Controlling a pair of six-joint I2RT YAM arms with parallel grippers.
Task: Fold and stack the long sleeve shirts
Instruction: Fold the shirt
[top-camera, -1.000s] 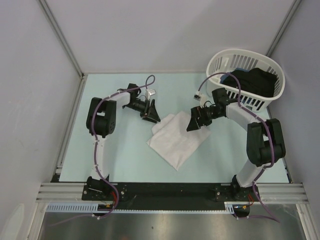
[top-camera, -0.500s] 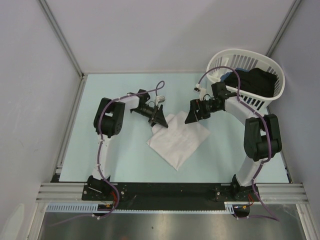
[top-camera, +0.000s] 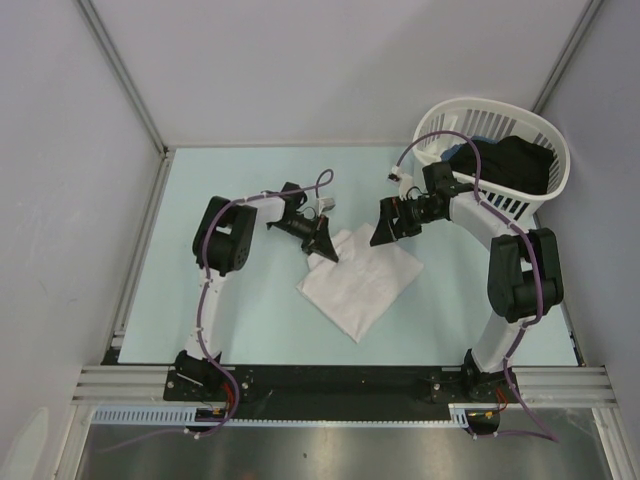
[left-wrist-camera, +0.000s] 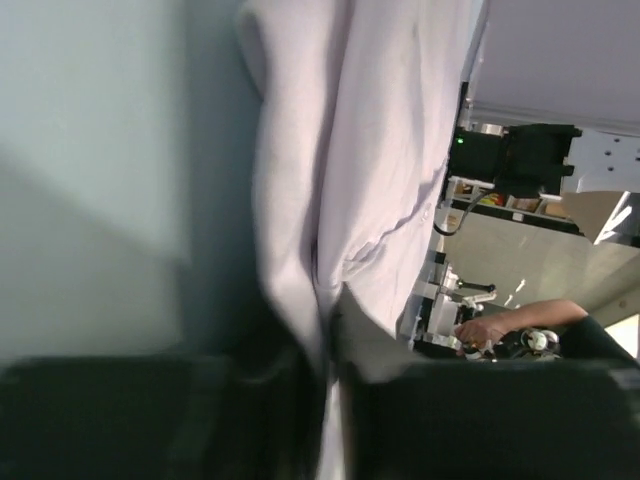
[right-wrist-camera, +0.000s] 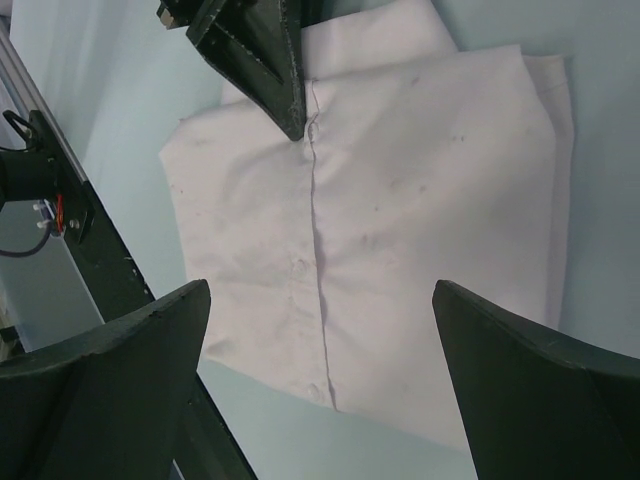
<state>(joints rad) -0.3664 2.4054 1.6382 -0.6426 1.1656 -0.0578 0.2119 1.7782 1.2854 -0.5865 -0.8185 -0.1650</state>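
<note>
A white long sleeve shirt lies folded on the pale green table, button placket up. My left gripper is at its far left edge, fingers drawn together to a point on the cloth. In the left wrist view a fold of white cloth runs between the two dark fingers, though that view is blurred. My right gripper hovers over the shirt's far corner, wide open with nothing between its fingers.
A white slatted basket stands at the back right, holding dark clothes. The right arm's elbow stands at the right of the shirt. Metal rails run along the near edge, grey walls on three sides.
My left gripper has moved right onto the shirt's far left edge and its fingers have closed on the cloth. The right gripper lifted back slightly a second ago and has since stayed still.
</note>
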